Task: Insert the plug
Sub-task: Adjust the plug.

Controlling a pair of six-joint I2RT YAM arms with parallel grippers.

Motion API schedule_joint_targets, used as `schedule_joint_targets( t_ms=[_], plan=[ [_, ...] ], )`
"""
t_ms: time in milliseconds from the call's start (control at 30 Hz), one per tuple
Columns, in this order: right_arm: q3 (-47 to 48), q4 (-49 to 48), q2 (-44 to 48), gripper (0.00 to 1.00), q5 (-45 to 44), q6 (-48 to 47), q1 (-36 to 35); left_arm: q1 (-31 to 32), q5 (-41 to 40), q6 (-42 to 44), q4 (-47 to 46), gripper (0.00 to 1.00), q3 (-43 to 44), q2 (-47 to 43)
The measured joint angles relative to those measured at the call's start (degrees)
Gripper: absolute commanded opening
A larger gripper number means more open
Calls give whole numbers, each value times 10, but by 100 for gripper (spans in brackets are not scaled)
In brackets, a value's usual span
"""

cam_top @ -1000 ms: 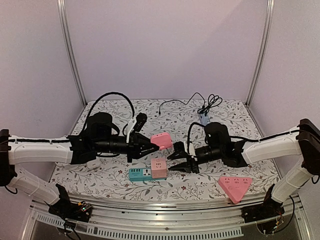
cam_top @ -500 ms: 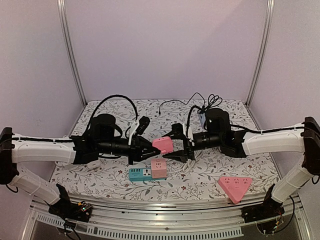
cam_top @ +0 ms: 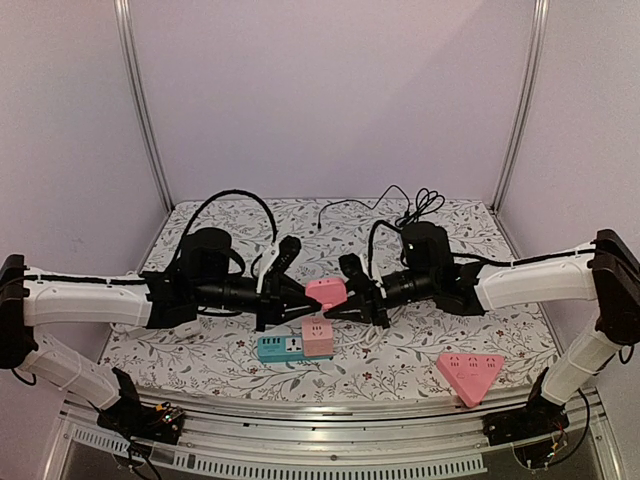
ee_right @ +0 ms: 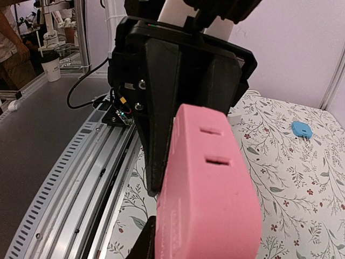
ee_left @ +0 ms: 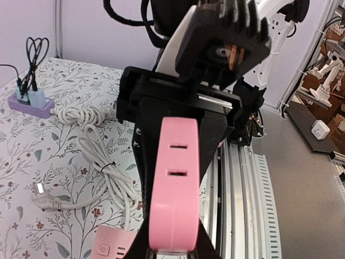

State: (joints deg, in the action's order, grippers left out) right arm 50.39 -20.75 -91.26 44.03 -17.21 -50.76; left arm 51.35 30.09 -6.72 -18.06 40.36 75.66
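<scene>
Towards the near edge I saw the teal strip (cam_top: 278, 347), just below the adapter (cam_top: 326, 291). That smooth, rounded pink plastic block hung mid-air, slotted edge up, long axis running arm to arm. The left gripper (cam_top: 304, 296) clamped one end, and the right gripper (cam_top: 352, 303) looked clamped on the other.

The pink socket block (cam_top: 326, 292), a flat rounded slab with two narrow slots on one thin side, is held edge-on above the table's (cam_top: 420, 365) middle, and the white plug (ee_left: 39, 190) lies flat just right of it, at the end of its coiled cable (ee_left: 102, 164).
</scene>
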Motion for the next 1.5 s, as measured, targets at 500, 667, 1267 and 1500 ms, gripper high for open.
schedule_joint_targets(
  t_ms=[500, 667, 1267, 1500],
  plan=[
    [21, 18, -37, 0, 14, 86, 7, 20, -89, 70, 25, 0, -1, 0],
    [21, 22, -42, 35, 16, 110, 6, 26, -103, 81, 7, 0, -17, 0],
    [70, 104, -26, 49, 10, 21, 7, 25, -106, 99, 4, 0, -23, 10],
    [73, 122, -37, 35, 8, 1, 5, 25, -100, 99, 4, 0, -23, 12]
  ],
)
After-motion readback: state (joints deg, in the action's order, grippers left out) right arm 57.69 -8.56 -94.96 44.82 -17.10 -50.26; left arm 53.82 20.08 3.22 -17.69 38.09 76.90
